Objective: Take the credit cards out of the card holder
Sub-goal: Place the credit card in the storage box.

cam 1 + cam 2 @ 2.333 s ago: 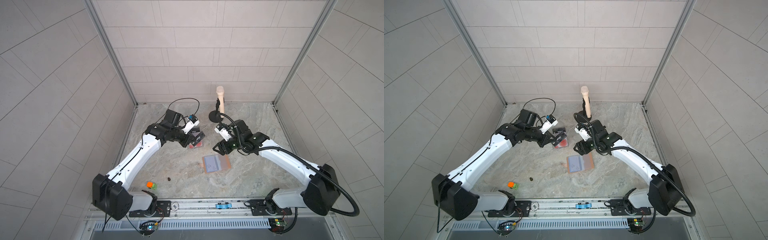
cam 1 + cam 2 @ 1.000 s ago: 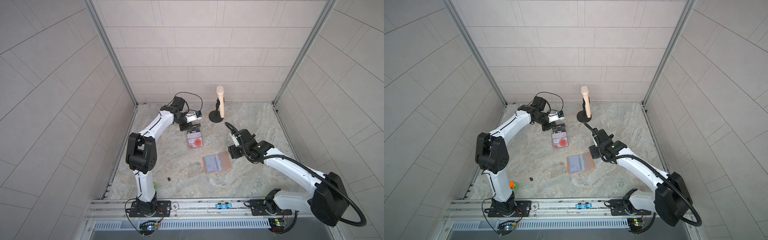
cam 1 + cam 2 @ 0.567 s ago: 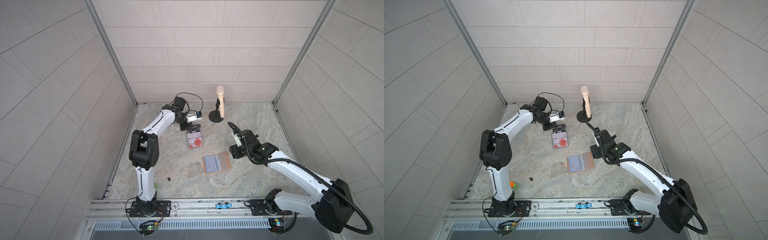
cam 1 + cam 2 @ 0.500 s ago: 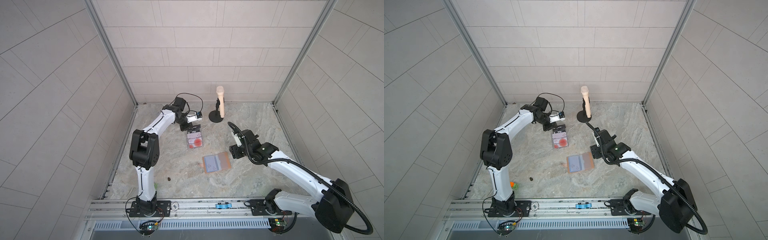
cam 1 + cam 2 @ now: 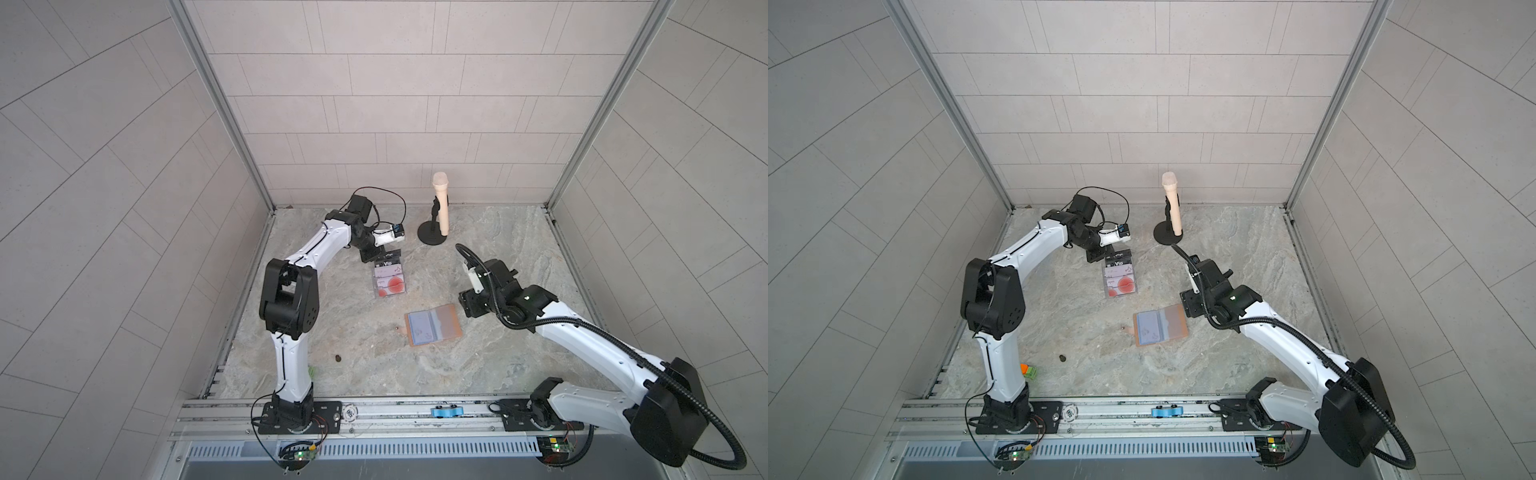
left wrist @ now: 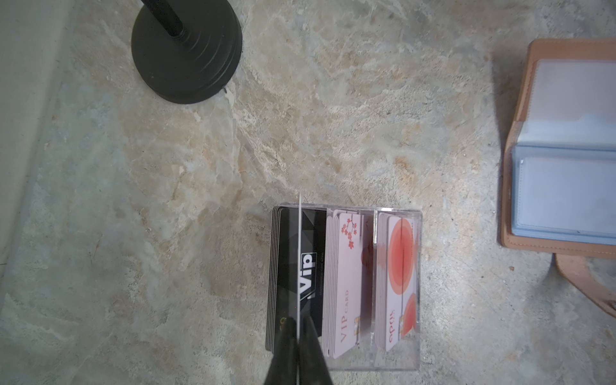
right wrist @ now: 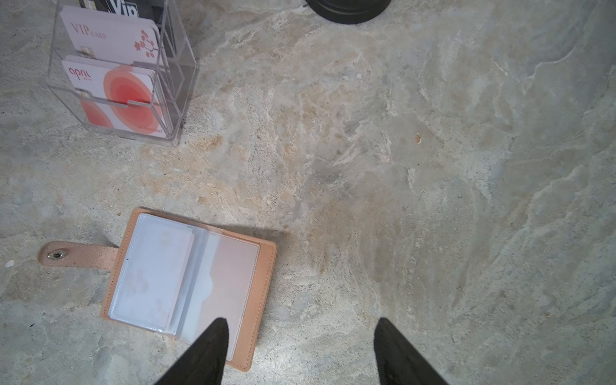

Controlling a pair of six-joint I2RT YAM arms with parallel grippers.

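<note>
Marble-patterned table (image 5: 498, 257) inside pale tiled walls, and from my seat the work splits into two spots. At far left, the left gripper (image 6: 297, 325) is pinched tight on one card (image 6: 300, 260), held edge-on so I see only its thin line. It hangs directly over the dark Vip stack (image 6: 308, 266) in the farthest compartment of the clear box (image 6: 366, 365). The box's other two compartments hold pink and red-circle cards. Whether the held card's lower edge has entered the box I cannot tell. The holder (image 5: 432, 328) lies open and flat near the middle of the table, nearer than the box and to its right, well apart from it. Its snap tab (image 7: 76, 255) sticks out left and its spine runs roughly near to far. The right gripper (image 7: 301, 321) hovers with its jaws wide and empty just off the holder's right edge, so the holder lies to its left and below. That makes the right arm clearly the closer one for the next pull. Faint marks show through the left sleeve, which I read as a card yet to come out; the right sleeve looks empty. I judge the next reach must cross leftward over the spine.
</note>
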